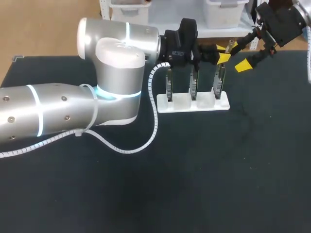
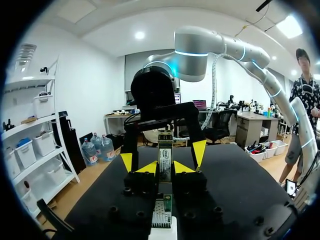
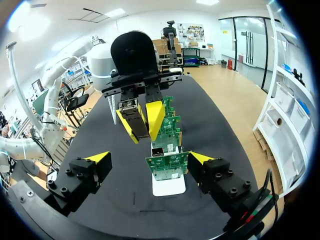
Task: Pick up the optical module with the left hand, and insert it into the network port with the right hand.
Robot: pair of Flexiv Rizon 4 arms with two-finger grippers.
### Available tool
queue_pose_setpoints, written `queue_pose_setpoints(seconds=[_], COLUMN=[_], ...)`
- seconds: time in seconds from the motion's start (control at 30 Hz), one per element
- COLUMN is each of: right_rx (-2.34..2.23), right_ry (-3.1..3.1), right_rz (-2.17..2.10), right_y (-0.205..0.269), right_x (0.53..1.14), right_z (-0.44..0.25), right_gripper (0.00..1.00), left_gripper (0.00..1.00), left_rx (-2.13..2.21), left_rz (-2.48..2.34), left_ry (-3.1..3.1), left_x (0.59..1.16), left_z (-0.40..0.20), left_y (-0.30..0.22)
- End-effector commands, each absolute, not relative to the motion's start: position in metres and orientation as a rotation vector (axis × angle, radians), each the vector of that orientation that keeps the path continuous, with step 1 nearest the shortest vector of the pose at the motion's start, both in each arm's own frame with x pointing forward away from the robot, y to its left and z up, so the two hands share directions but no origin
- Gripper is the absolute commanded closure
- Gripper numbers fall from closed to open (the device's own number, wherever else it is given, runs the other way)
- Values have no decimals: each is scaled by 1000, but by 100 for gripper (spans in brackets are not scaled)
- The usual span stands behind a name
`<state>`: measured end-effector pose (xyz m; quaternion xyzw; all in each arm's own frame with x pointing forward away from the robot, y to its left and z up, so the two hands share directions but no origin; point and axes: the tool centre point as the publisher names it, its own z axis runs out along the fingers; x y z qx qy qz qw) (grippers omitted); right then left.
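Left fingers clamp the optical module above the 3-card rack; right fingers gape opposite, over the black surface.

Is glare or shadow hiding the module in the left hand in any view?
Left wrist view: the optical module in the left hand is evenly lit, no glare. Right wrist view: also free of glare, though lines bow toward the rim. Head view: sheen on the left arm; module hard to make out.
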<state>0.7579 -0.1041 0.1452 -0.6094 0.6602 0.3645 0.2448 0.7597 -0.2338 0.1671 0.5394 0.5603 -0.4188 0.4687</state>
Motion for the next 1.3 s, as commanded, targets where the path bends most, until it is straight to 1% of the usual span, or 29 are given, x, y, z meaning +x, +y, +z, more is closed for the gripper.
queue_pose_setpoints(seconds=[0.03, 1.3], right_rx=[-1661, -1661], right_ry=[1803, 1803], right_rz=[990, 990], right_y=[-104, -104], right_x=[756, 756], right_z=[145, 145], right_gripper=[0, 0], left_gripper=[100, 100], left_rx=[1326, 1341], left_rz=[-1032, -1055], left_ry=[1373, 1364], left_x=[763, 771], left_z=[166, 164], left_y=[-234, -236])
